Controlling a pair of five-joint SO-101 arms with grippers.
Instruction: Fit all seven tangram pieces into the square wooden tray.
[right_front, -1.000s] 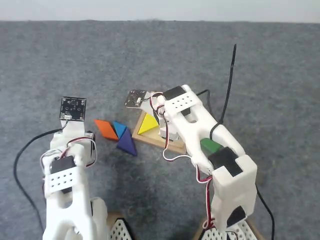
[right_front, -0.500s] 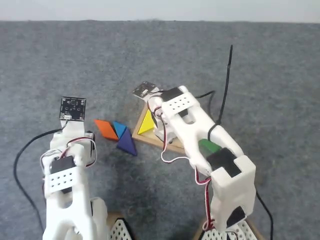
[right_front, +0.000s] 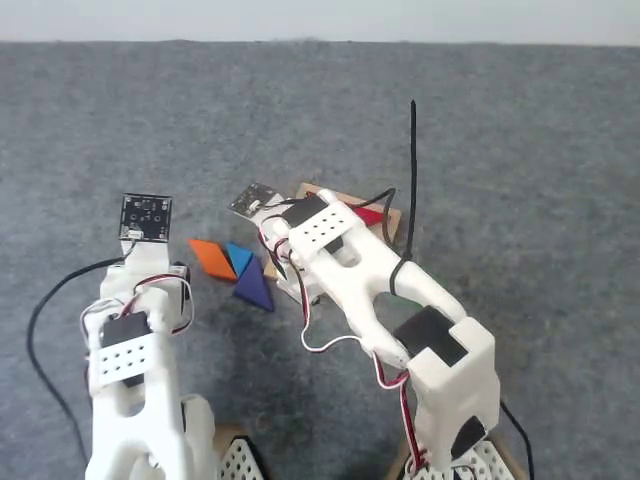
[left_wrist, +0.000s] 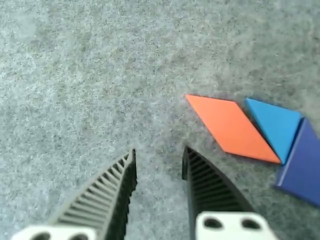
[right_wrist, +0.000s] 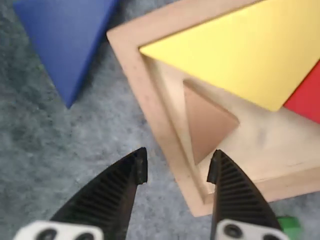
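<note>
The square wooden tray (right_wrist: 145, 85) holds a yellow triangle (right_wrist: 250, 50), a red piece (right_wrist: 305, 97) and a small wood-coloured triangle (right_wrist: 205, 120). My right gripper (right_wrist: 178, 160) hangs open just above the tray's corner, one finger over the carpet and one over the rim. In the high view the right arm covers most of the tray (right_front: 345, 194); the red piece (right_front: 370, 213) peeks out. On the carpet lie an orange parallelogram (right_front: 212, 258), a light blue triangle (right_front: 240, 258) and a dark blue triangle (right_front: 255, 287). My left gripper (left_wrist: 159, 155) is open, close to the orange parallelogram (left_wrist: 232, 130).
A green piece (right_wrist: 287, 225) shows beside the tray's outer wall. A black cable (right_front: 412, 170) rises from the right arm. Grey carpet stretches open on the far side and to the right.
The right arm has swung left across the tray, hiding the yellow triangle and uncovering the far edge with the red piece. The left arm has not moved.
</note>
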